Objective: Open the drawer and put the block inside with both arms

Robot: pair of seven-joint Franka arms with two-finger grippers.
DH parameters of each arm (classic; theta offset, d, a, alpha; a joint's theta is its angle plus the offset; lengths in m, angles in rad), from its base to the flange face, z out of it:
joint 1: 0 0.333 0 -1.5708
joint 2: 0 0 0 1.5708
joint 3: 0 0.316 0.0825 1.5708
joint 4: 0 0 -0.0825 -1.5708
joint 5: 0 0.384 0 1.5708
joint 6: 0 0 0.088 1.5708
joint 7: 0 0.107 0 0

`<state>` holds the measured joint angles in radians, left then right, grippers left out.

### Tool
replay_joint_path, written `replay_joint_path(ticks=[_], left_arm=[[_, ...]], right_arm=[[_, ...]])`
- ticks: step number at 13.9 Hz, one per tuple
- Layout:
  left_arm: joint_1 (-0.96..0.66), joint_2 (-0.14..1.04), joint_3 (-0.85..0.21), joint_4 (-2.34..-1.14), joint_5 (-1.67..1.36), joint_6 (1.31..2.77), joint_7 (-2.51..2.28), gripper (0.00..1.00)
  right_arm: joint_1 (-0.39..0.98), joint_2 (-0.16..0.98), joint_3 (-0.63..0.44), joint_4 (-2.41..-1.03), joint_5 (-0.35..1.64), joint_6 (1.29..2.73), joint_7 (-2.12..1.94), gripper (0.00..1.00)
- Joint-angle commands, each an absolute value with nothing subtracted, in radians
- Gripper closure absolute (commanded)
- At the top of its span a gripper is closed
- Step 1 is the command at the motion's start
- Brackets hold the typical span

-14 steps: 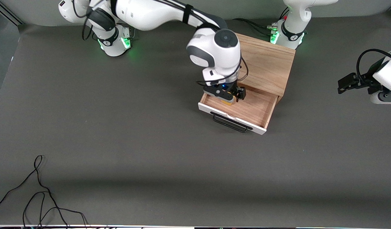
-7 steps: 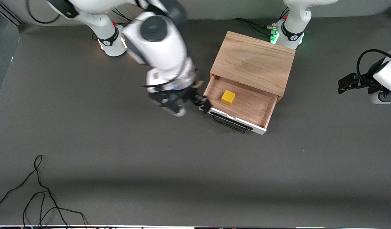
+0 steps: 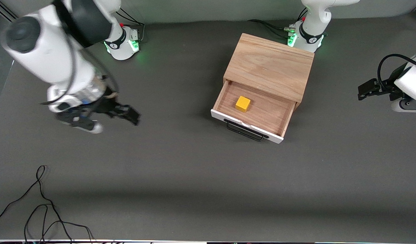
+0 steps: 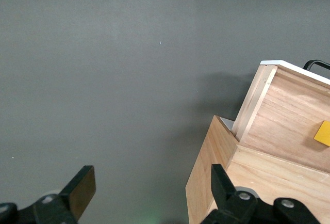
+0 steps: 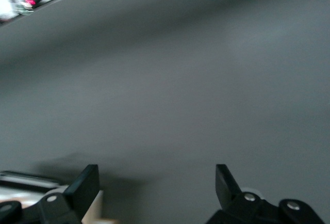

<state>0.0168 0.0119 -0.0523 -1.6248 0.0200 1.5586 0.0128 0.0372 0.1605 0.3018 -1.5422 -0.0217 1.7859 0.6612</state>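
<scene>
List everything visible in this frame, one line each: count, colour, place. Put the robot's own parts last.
wooden box: one, light oak, on the table near the left arm's base.
drawer: one, wooden inside, white front, black bar handle, pulled open toward the front camera.
block: one, yellow, resting inside the drawer.
cable: one, black, loose on the table nearest the front camera, at the right arm's end.
table: one, dark grey.
right gripper: black, open, empty, over bare table at the right arm's end.
left gripper: black, open, empty, waiting at the left arm's end.
</scene>
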Motion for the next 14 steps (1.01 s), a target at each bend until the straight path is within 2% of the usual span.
replay_joint_path(ticks=[1, 5, 14], left_arm=[[0.02, 0.015, -0.057, -1.611, 0.025, 1.536, 0.02, 0.0], [0.014, 0.021, -0.057, -1.611, 0.026, 1.536, 0.02, 0.0], [0.012, 0.021, -0.057, -1.611, 0.026, 1.536, 0.018, 0.0]], right_arm=[[0.038, 0.029, 0.168, -1.709, 0.005, 1.815, 0.49, 0.0], [0.038, 0.008, 0.026, -1.707, 0.008, 1.815, 0.338, 0.0], [0.046, 0.04, 0.021, -1.644, 0.015, 1.697, 0.291, 0.0]])
